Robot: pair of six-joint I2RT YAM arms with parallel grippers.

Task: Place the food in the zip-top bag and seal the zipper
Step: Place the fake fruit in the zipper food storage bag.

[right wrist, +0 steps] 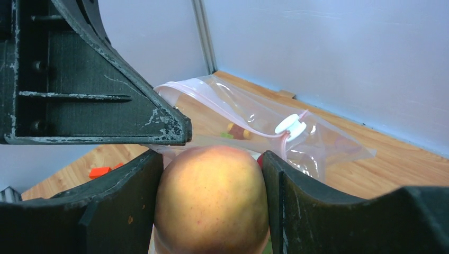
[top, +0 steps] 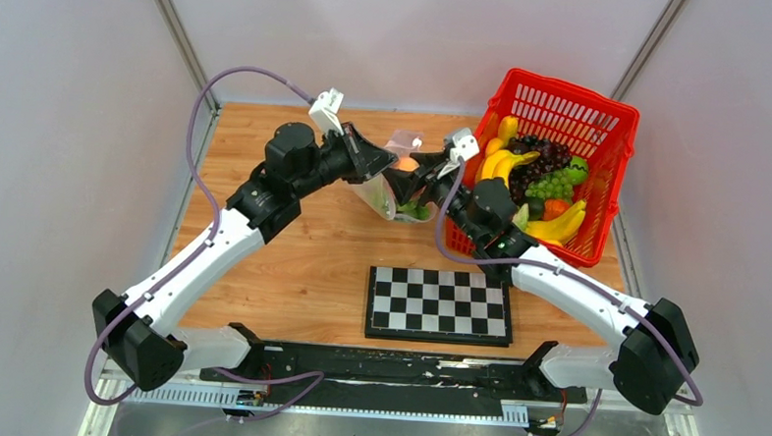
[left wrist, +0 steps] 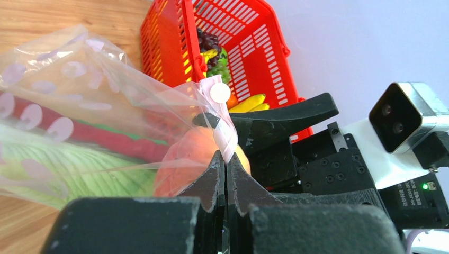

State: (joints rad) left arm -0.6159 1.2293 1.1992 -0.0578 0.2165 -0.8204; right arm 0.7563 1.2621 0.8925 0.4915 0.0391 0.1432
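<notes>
Right gripper (right wrist: 212, 159): nearest to us, at the lower centre of the right wrist view. Its two dark fingers are clamped on either side of a peach (right wrist: 212, 206), which fills the gap between them.
Table (top: 292, 263): we see a wooden top across the middle of the top view.
Basket (top: 602, 139): red mesh, at the upper right of the top view, holding bananas (top: 502, 162) and grapes (top: 549, 186) among other fruit.
Chessboard (top: 437, 304): lies flat at the lower centre of the top view, well apart from the bag.
Bag (left wrist: 79, 106): clear film with pale dots. It fills the left half of the left wrist view, and in the top view it sits at upper centre between the two grippers. The peach is at its open rim.
Left gripper (left wrist: 226, 169): its fingers are pressed together, pinching the bag's rim at the lower centre of its own view.
Lettuce (left wrist: 79, 177): a green leaf inside the bag, at the lower left of the left wrist view.
Zipper (right wrist: 227, 114): a pale pink strip along the bag's rim, which we see running across the middle of the right wrist view.
Slider (right wrist: 290, 126): a small white tab on that strip.
</notes>
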